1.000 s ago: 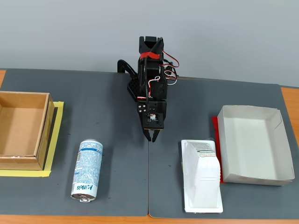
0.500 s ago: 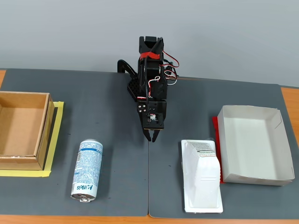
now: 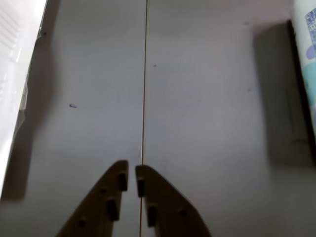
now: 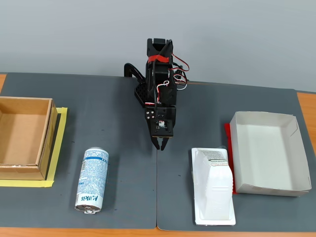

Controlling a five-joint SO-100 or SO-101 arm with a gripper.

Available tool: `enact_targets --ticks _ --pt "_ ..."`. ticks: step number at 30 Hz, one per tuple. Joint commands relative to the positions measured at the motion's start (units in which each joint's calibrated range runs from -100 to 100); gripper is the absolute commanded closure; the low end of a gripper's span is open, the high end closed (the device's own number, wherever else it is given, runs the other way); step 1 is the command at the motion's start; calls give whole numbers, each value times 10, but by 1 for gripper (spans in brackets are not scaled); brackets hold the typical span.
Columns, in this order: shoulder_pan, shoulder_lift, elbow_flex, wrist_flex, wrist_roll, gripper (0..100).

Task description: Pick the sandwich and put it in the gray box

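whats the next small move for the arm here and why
Probably swing the gripper toward the sandwich while opening it. In the fixed view the gripper hangs over bare mat, well to the left of the sandwich, and the wrist view shows its jaws nearly touching with nothing between them. The sandwich lies untouched beside the gray box, which is empty.

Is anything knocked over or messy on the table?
Only the blue-and-white can lies on its side on the dark mat. The sandwich rests flat beside the empty gray box, and the brown cardboard box sits square. Nothing is spilled or broken.
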Motion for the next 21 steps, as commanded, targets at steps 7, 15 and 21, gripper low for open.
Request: enact_targets --ticks 7,15,21 --pt "-27 193 -143 -6 -2 98" --pt "-92 315 -280 -39 -3 98" --pt "-137 409 -404 -38 -28 98"
